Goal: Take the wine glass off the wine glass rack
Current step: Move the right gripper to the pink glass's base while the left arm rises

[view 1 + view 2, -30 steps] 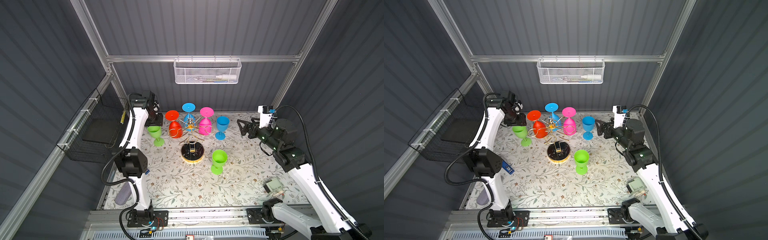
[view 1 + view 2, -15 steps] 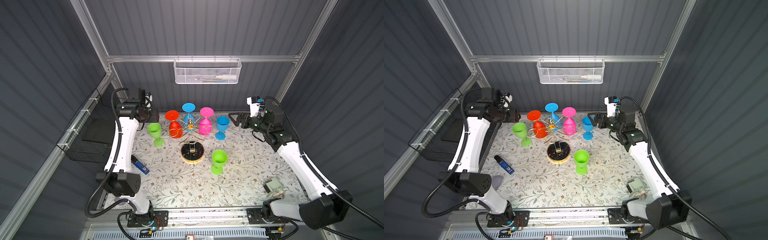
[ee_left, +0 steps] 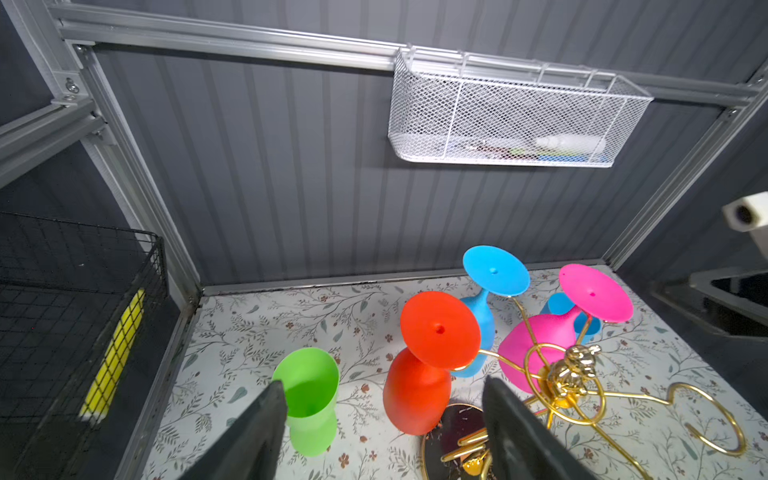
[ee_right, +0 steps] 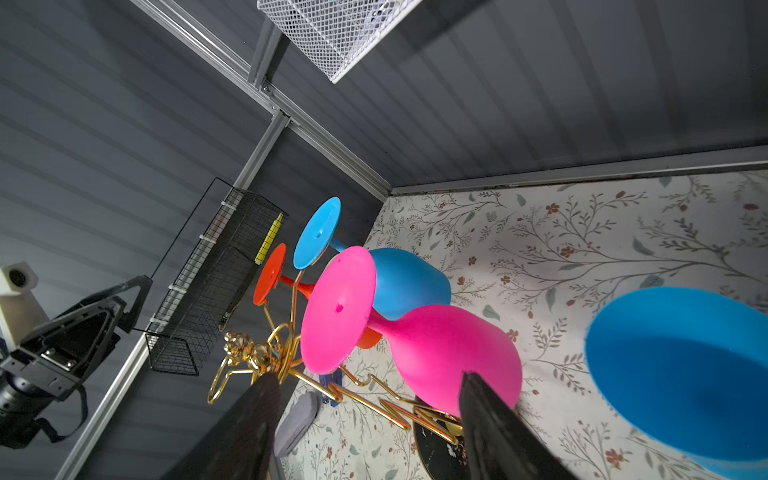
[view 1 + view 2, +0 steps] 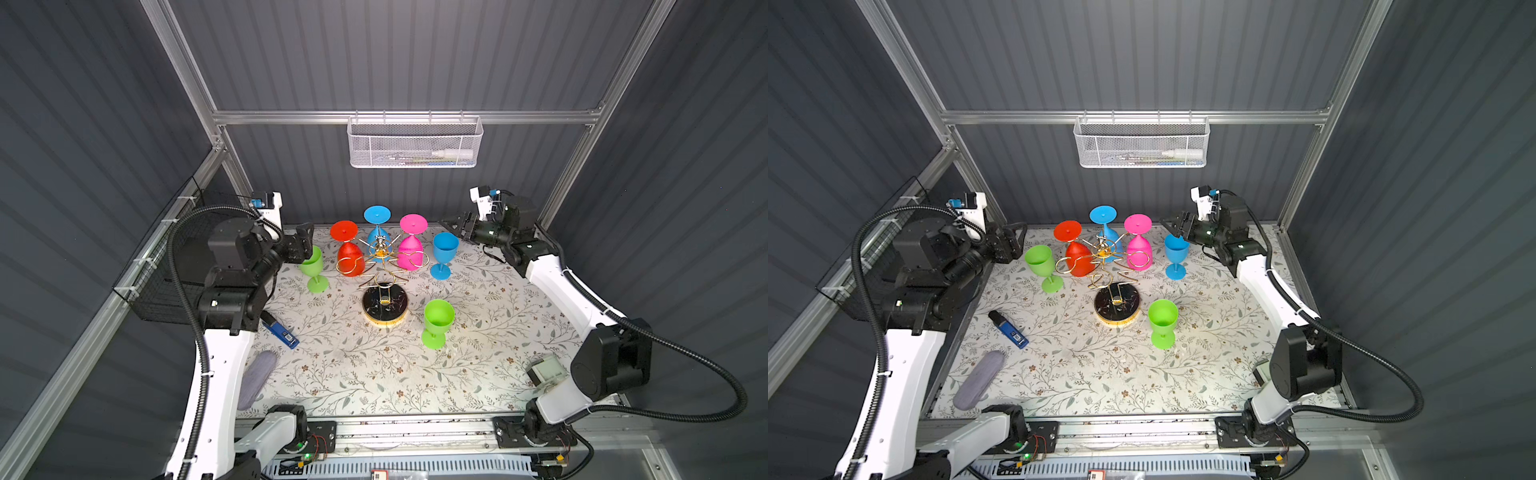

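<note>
At the middle of the mat: the wine glass rack (image 5: 384,306) stands upright. 3 glasses hang upside down on its rear arms: the red glass (image 5: 349,255), the hanging blue glass (image 5: 376,216) and the pink glass (image 5: 410,249). The front arms look bare.
Off the rack: the left green glass (image 5: 312,268), the front green glass (image 5: 437,322) and the standing blue glass (image 5: 444,253) stand on the mat around it.
Left gripper (image 3: 384,384): jaws spread, nothing between them. It sits well above and short of the left green glass and faces the red glass.
Right gripper (image 4: 365,380): jaws spread and empty. It sits near the rim of the standing blue glass and faces the pink glass.
Step in hand: we judge this an approach, with no hanging glass gripped yet.
Doing it well: we would close on 1 bowl, raise it so the foot unloads the ring, then slide the stem out through the arm's open end. A sideways tug could tip the rack, and we must clear the standing glasses nearby.
Writing: none we can read. The blue object (image 5: 279,330) on the mat carries a pale label, too small to make out.
</note>
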You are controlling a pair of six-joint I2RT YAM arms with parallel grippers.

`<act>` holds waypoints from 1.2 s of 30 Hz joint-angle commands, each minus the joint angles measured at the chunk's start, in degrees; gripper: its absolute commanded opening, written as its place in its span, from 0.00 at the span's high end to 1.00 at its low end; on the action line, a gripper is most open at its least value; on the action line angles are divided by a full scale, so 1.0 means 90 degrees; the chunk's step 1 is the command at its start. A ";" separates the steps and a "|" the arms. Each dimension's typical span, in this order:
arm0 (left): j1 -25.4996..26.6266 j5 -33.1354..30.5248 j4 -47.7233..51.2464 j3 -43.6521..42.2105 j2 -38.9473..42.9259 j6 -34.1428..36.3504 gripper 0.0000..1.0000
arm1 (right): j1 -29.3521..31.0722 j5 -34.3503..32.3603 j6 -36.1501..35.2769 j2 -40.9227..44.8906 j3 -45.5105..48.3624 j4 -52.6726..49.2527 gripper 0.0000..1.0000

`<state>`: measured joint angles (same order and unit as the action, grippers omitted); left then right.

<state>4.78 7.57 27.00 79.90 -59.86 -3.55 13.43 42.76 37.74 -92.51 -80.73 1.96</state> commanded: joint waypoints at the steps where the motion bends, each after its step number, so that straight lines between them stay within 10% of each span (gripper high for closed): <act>1: -0.0042 0.0245 -0.0803 -0.0389 0.0250 -0.0234 0.23 | 0.0094 0.0300 0.0297 -0.0163 -0.0282 0.0301 0.31; 36: -0.0037 0.0301 -0.1087 -0.0870 0.0792 -0.0619 0.18 | 0.0578 0.0639 0.1023 -0.1177 -0.1012 0.0605 0.81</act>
<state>4.78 10.55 16.73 71.85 -53.34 -8.84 18.44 47.05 46.19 -103.26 -88.53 5.87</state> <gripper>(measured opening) 0.813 0.199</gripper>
